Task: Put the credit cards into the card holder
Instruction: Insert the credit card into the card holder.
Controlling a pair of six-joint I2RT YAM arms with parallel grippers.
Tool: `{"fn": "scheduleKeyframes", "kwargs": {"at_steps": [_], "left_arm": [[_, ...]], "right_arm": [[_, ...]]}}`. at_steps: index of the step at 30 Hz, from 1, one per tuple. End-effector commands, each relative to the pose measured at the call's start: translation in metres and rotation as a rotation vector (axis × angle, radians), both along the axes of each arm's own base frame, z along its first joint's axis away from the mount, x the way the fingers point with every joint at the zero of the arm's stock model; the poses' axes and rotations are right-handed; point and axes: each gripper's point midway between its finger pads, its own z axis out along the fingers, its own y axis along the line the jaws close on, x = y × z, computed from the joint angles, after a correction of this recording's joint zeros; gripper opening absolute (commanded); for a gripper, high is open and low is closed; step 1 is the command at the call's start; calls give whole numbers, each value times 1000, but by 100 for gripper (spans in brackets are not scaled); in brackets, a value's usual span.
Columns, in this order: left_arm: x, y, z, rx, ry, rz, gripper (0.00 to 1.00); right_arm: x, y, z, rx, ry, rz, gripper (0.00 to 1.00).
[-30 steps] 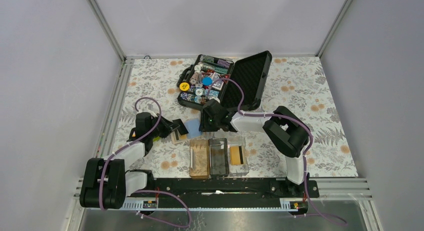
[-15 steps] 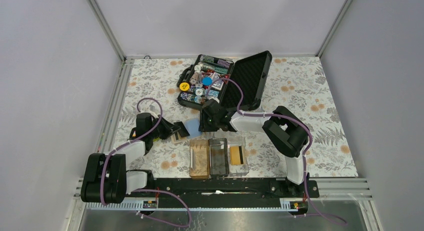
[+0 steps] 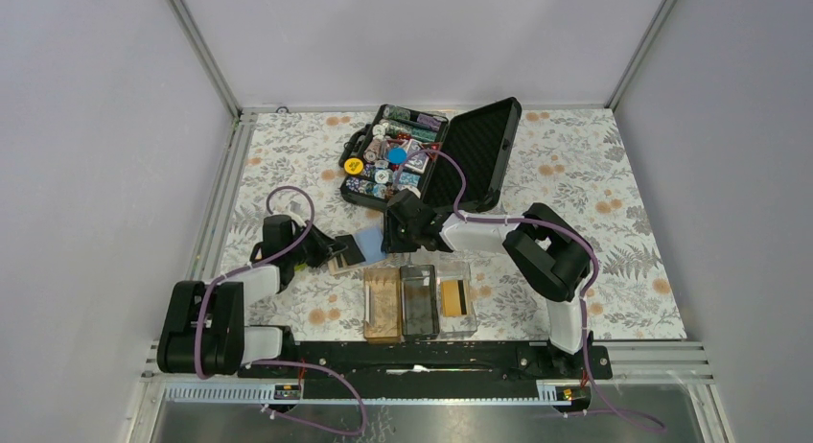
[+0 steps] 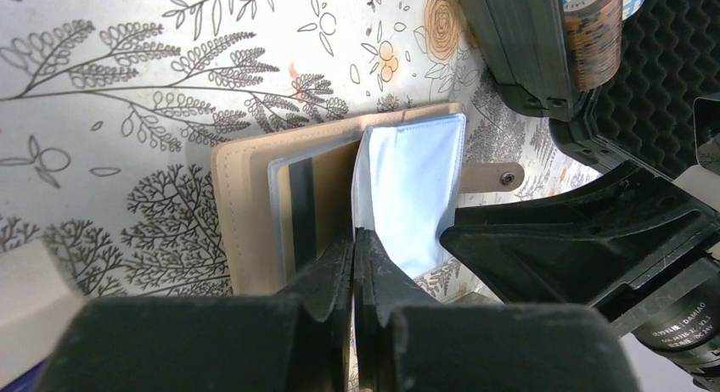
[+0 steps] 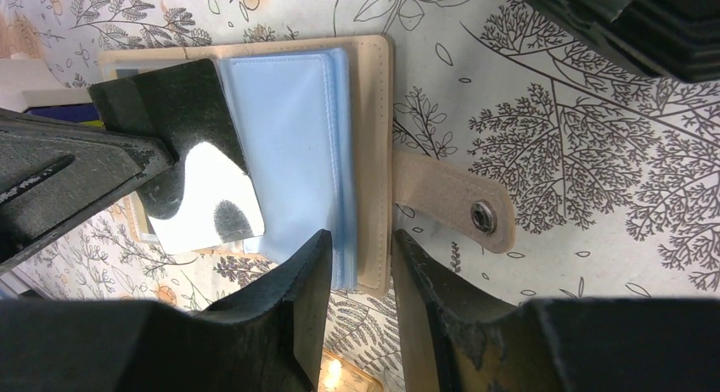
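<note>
1. Your left gripper [image 4: 354, 243] sits at the bottom centre of its wrist view. Its fingers are pressed almost flat together on a thin black card held over the open wallet [image 4: 242, 205].
2. The wallet is tan and lies open on the flowered tablecloth [image 4: 127, 86]. In the top view you find it left of centre, between the two grippers.
3. Just left of the pinched card, a striped card [image 4: 301, 207] shows its black band through a clear pocket. It looks tucked inside, though the glare makes that hard to be sure of.
4. Your right gripper [image 5: 361, 256] comes up from the bottom of its wrist view with only a narrow gap between the fingers. They straddle the wallet's right cover edge and its stack of sleeves, one finger against each side, so it has the wallet pinched.
5. A snap strap [image 5: 450, 201] sticks out to the right of that cover, flat on the cloth.
6. A row of plastic boxes is at the lower centre of the top view, just below the wallet and apart from it. The boxes run brown on the left, dark in the middle and clear on the right.
7. A gold card [image 3: 454, 296] lies flat in the clear right box.
8. The chip case [image 3: 422, 160] stands open at the upper centre of the top view, with its lid to the right.
</note>
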Motion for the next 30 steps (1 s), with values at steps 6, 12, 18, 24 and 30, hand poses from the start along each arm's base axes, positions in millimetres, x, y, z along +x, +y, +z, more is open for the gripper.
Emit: {"fn": "scheduleKeyframes", "kwargs": {"at_steps": [6,12,18,24,30], "left_arm": [[13,-7,3,-20,-55,-54,0],[12,-12,3,-21,-62,-88,0],[9,-20,5,-40,-68,-122,0],[8,-29,10,-58,-91,-163,0],[7,-27,7,-49,-72,-155,0]], "right_arm": [[-7,-4,-13,-60,31,5,39],[-6,-2,-14,-60,35,6,39],[-6,-2,-15,-65,36,6,39],[-7,-3,-15,-69,36,8,39],[-7,-3,-14,-70,36,7,39]]}}
